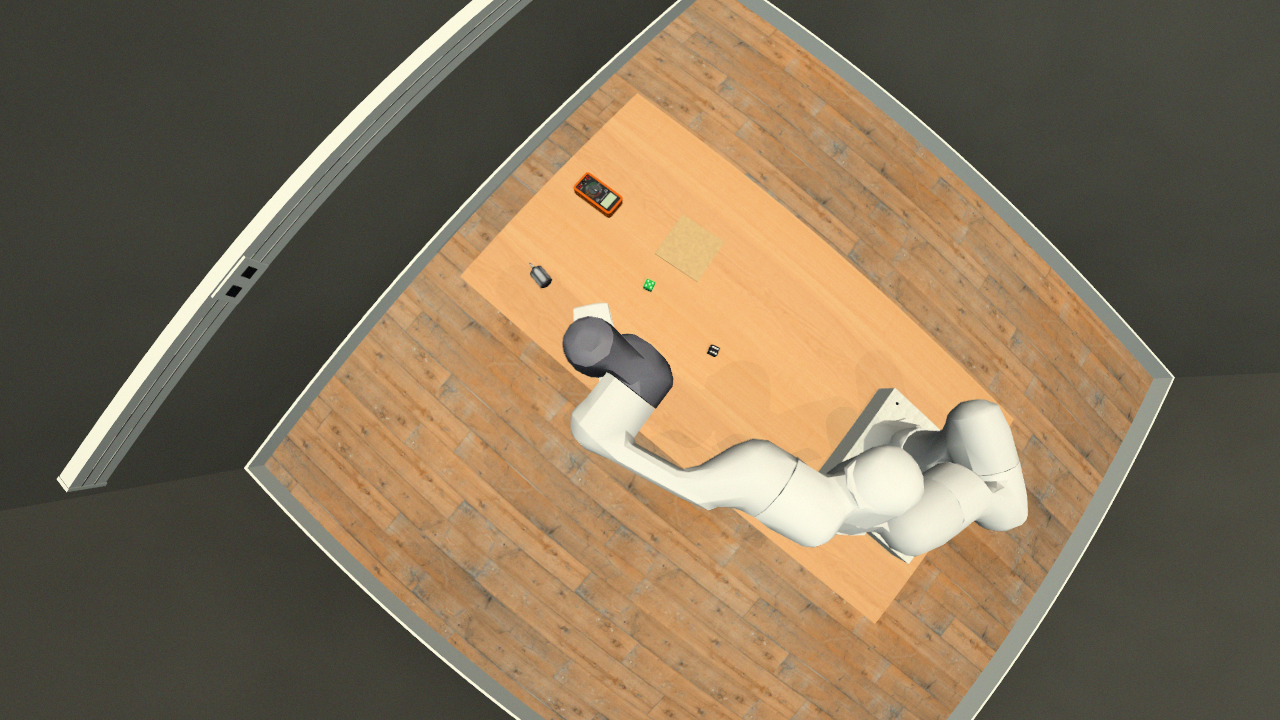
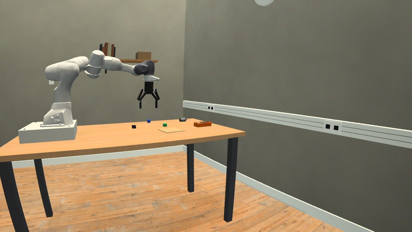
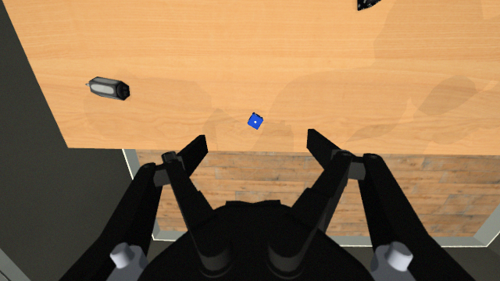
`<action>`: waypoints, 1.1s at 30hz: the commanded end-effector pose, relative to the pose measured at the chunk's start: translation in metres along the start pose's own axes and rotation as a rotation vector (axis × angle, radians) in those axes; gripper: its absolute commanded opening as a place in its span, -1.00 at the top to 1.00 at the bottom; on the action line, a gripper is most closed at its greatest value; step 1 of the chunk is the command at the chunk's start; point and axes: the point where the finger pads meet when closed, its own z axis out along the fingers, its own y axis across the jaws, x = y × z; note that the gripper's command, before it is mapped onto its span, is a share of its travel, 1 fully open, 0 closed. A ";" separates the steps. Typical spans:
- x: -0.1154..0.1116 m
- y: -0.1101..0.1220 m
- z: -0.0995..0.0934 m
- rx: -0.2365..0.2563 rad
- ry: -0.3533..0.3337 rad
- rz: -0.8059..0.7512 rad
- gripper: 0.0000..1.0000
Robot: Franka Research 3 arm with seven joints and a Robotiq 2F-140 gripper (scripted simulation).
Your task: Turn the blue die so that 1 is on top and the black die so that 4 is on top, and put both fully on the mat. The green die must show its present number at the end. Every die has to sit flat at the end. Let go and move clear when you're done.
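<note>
The blue die point(image 2: 148, 121) point(image 3: 255, 121) lies flat on the wooden table point(image 1: 805, 295) point(image 2: 115, 140) point(image 3: 234, 47) near its edge, one white pip up. In the top view the arm hides it. My gripper point(image 2: 148, 106) point(image 3: 255, 140) is wide open and empty, hanging high above the blue die. The black die point(image 1: 713, 350) point(image 2: 134, 126) sits on bare table toward the robot base; the top edge of the wrist view cuts it off point(image 3: 367, 4). The green die point(image 1: 649, 284) point(image 2: 164, 124) sits on the table close beside the tan mat point(image 1: 688, 247) point(image 2: 171, 130). Nothing lies on the mat.
An orange multimeter point(image 1: 597, 194) point(image 2: 202, 124) lies beyond the mat at the table's far end. A small grey device point(image 1: 539, 276) point(image 2: 182, 119) point(image 3: 108, 88) lies near the table corner. The robot base block point(image 2: 47, 132) stands at the other end.
</note>
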 end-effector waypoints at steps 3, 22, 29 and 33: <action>0.003 -0.002 0.001 0.016 -0.004 -0.173 -1.00; 0.004 -0.001 0.007 0.018 -0.002 -0.503 -1.00; 0.004 -0.001 0.009 0.019 -0.001 -0.610 -1.00; 0.004 0.000 0.010 0.020 -0.001 -0.682 -1.00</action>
